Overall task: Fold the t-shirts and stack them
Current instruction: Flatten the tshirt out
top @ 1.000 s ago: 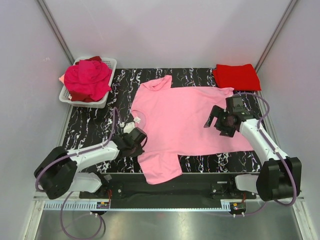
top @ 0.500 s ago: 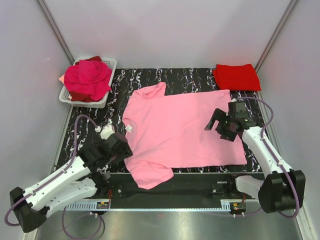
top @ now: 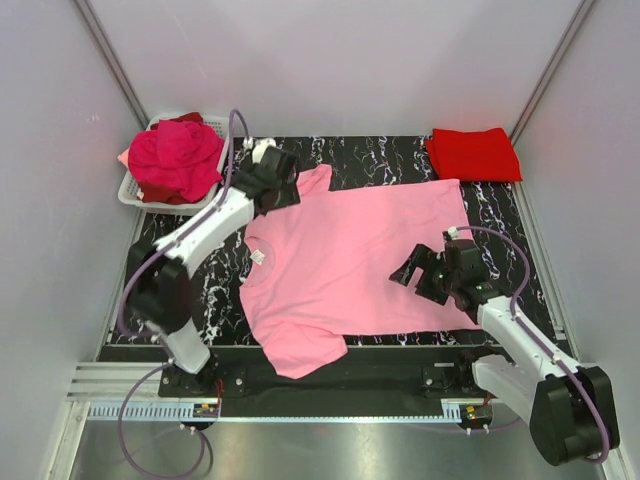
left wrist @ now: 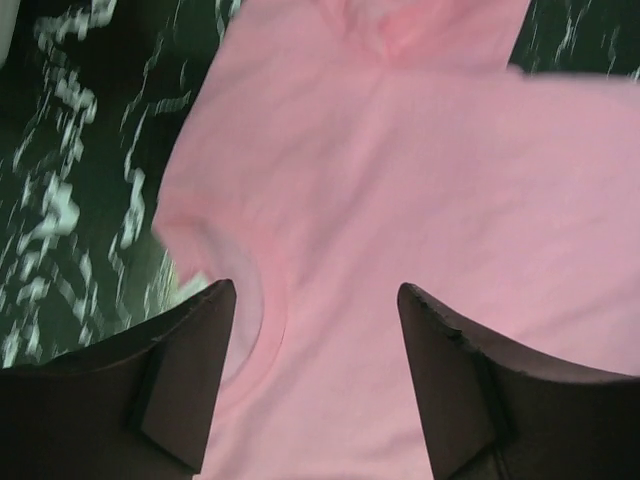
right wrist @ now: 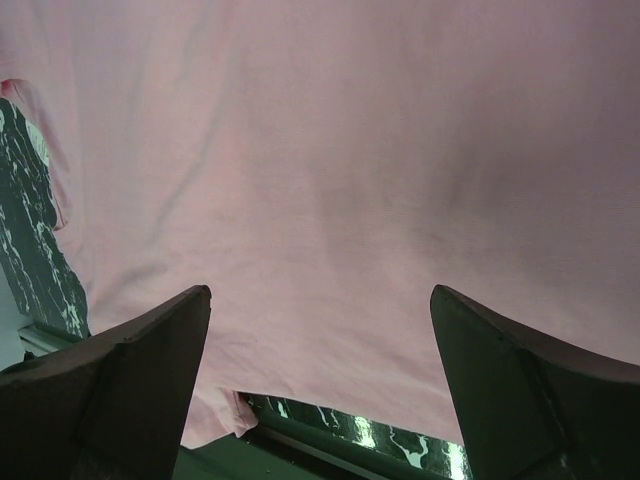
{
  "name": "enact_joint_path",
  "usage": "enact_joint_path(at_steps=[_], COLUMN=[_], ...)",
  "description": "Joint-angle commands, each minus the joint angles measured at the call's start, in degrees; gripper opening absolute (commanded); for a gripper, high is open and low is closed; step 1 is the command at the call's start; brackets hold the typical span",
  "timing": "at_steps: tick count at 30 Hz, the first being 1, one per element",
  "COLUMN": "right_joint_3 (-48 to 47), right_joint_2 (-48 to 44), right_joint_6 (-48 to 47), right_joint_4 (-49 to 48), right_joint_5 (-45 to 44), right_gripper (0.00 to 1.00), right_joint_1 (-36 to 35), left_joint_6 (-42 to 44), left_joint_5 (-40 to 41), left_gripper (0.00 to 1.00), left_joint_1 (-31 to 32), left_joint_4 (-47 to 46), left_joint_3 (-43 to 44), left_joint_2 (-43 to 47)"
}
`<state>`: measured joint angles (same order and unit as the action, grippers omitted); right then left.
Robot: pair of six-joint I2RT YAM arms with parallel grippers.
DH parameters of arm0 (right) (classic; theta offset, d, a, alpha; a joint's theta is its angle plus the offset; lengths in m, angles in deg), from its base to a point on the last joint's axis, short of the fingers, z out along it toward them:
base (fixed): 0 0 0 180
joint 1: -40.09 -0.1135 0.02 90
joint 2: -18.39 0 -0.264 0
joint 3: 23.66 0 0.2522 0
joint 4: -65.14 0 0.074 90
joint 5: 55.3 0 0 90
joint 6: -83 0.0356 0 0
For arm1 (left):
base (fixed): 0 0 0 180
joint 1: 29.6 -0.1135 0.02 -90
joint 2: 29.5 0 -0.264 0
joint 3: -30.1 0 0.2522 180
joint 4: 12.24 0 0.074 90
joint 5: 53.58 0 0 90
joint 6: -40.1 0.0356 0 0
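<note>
I see the pink shirt point(top: 350, 265) flat at mid-frame, collar pointing left, long axis left-to-right. My left gripper point(top: 280, 185) hangs over its upper-left sleeve, jaws apart and empty. My right gripper point(top: 420, 272) is spread wide near the hem.

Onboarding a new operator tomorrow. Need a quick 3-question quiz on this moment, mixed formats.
1. True or false: the pink t-shirt is already folded.
2. Where does the folded red t-shirt lie? A) far right corner of the table B) near left corner C) under the pink one
3. What do the left tool and the right tool hold?
Key: 1 false, it lies spread flat. 2 A. 3 nothing; both are open above the pink t-shirt.
</note>
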<state>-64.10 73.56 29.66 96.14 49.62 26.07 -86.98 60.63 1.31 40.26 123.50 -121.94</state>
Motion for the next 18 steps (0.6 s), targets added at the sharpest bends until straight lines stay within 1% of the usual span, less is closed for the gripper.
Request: enact_joint_path(at_steps=[1, 2, 4, 5, 6, 9, 13, 18], right_joint_3=[1.54, 1.63, 1.54, 1.45, 1.10, 0.40, 0.22, 0.22], right_joint_2=[-2.71, -2.19, -0.87, 0.79, 1.77, 5.02, 6.78, 7.66], right_joint_6=[2.62, 2.71, 2.54, 2.53, 2.45, 2.36, 2.36, 2.45], right_joint_4=[-9.15, -9.32, -10.28, -10.64, -10.99, -12.13, -13.01, -13.63], right_joint_5=[-0.33, -0.33, 0.28, 0.55, 1.16, 2.39, 2.92, 3.36], right_gripper=[0.98, 0.98, 0.98, 0.98, 0.98, 0.97, 0.96, 0.96], right_joint_1=[-0.48, -0.48, -0.48, -0.48, -0.48, -0.48, -0.48, -0.48], left_joint_6=[9.12, 9.91, 12.46, 13.25, 14.48, 15.89, 17.83, 18.01], left_joint_5=[-4.87, -5.83, -7.06, -8.72, -9.78, -12.68, -14.45, -14.89], left_gripper=[0.70, 0.68, 0.66, 0.66, 0.65, 0.64, 0.63, 0.62], left_joint_1=[-4.28, -4.89, -6.48, -7.01, -8.05, -9.81, -10.79, -10.88], left_joint_4=[-7.36, -7.28, -7.10, -7.27, -7.62, -7.36, -8.15, -8.86], left_joint_3=[10.25, 15.58, 20.27, 22.64, 25.98, 31.79, 34.70, 34.71], left_joint_2=[-9.22, -14.38, -19.33, -23.53, -25.57, -31.82, -36.74, -38.42])
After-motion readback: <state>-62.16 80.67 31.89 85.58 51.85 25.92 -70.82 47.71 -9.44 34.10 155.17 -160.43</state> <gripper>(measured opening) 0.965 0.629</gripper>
